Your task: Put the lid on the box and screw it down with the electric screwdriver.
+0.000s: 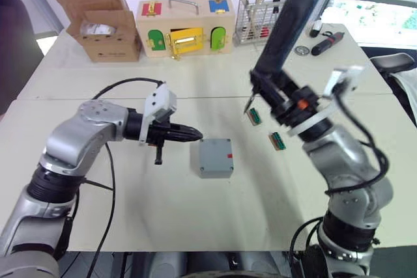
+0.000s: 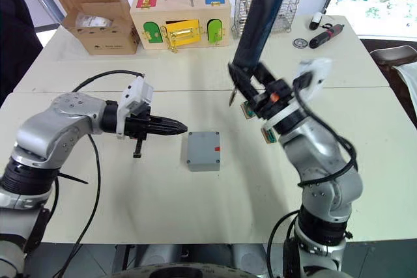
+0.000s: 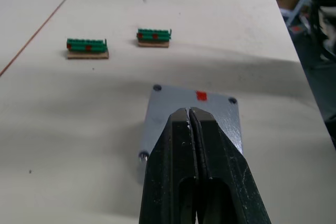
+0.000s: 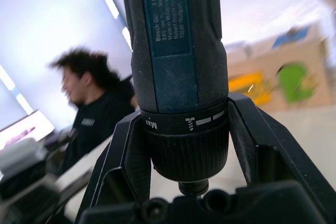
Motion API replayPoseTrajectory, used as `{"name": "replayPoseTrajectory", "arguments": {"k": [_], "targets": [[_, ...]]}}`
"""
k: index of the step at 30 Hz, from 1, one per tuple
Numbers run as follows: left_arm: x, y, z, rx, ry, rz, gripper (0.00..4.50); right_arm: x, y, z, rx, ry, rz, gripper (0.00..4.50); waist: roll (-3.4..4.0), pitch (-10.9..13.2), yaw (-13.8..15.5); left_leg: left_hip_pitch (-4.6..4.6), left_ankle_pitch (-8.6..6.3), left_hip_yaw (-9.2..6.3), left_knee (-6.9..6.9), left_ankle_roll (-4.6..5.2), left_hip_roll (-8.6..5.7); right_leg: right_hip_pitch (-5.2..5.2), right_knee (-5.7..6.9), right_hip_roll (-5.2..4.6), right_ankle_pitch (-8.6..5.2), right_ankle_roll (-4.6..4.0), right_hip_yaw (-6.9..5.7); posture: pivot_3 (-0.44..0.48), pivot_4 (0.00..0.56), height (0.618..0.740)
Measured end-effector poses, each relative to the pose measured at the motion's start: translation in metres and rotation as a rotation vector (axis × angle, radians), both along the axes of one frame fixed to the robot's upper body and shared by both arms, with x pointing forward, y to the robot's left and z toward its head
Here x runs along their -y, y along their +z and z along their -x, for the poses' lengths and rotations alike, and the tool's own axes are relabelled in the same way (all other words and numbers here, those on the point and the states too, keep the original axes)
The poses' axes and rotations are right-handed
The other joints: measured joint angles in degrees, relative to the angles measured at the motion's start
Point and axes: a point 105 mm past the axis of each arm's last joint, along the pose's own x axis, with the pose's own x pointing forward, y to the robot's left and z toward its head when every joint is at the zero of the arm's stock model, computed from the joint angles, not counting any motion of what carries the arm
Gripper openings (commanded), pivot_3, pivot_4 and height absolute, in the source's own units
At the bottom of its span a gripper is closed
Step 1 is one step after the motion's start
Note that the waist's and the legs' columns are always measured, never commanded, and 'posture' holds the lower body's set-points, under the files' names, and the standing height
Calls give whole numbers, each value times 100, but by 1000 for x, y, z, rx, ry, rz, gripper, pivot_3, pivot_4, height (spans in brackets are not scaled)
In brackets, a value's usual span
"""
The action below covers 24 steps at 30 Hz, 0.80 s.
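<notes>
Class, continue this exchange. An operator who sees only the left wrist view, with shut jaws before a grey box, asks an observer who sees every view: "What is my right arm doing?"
Observer: The right gripper is clamped on the screwdriver, which it holds steeply with the bit pointing down.
Operator: Where is that bit relative to the box?
Observer: It is off to the right of the box and farther from the robot, close by a green part.
Operator: What lies beyond my view?
Observer: A wooden latch box stands far behind the grey one.
</notes>
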Motion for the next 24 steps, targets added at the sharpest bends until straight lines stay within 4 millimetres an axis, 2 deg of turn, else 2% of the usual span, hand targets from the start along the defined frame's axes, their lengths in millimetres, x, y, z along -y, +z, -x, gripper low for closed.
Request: {"name": "replayPoseTrajectory", "arguments": {"k": [4, 12, 24], "targets": [[6, -15, 3, 1, -21, -40, 0, -11, -17, 9, 7, 41, 55, 1768, 0, 0, -8, 2, 0, -2, -2, 0, 1, -3, -1, 4, 0, 0, 0, 0, 150, 740], [9, -41, -1, 15, -37, -114, 0, -24, -27, 15, 65, 56, 107, 1768, 0, 0, 7, 5, 4, -2, -1, -7, 1, 0, -2, 3, 0, -1, 0, 0, 150, 740], [10, -42, 0, 50, -60, -124, 0, -20, -47, 4, 67, -9, 146, 1768, -1, -1, 0, 9, 4, -3, 0, -8, 0, 2, 0, 3, 0, -1, 0, 0, 150, 740]]}}
